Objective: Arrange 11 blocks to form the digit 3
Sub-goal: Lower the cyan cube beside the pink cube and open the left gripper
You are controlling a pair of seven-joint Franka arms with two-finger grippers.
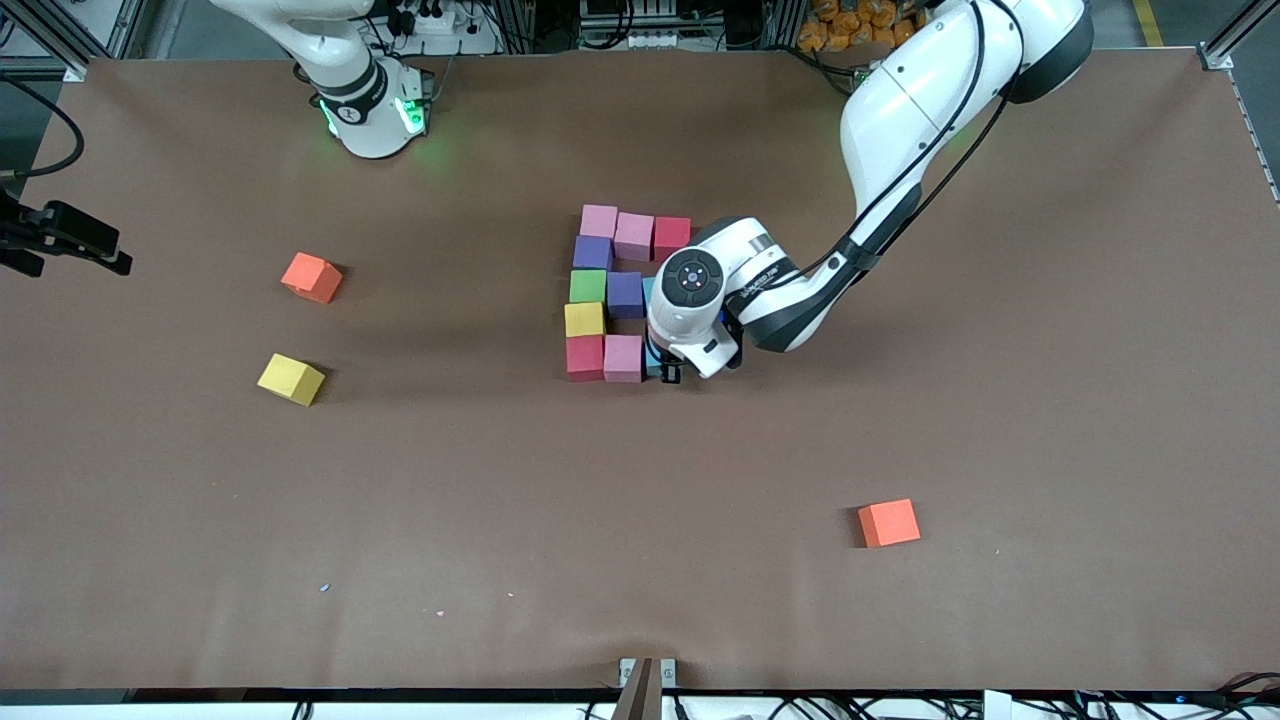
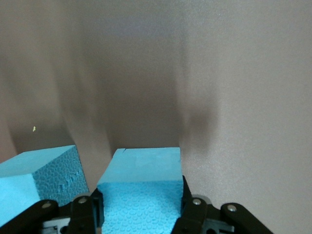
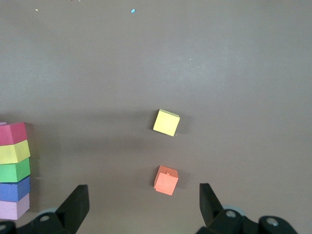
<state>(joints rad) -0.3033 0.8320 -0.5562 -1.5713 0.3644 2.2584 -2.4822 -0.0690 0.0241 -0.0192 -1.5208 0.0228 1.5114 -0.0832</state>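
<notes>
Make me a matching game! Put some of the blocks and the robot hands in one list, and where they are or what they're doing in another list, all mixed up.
Things
1. green block
2. left gripper
3. right gripper
4. loose yellow block

Places or states
A. open, holding nothing
B. in the column, between a purple block and a yellow block
C. alone toward the right arm's end of the table
D. shut on a light blue block

Pairs: 1-B, 2-D, 3-A, 4-C
</notes>
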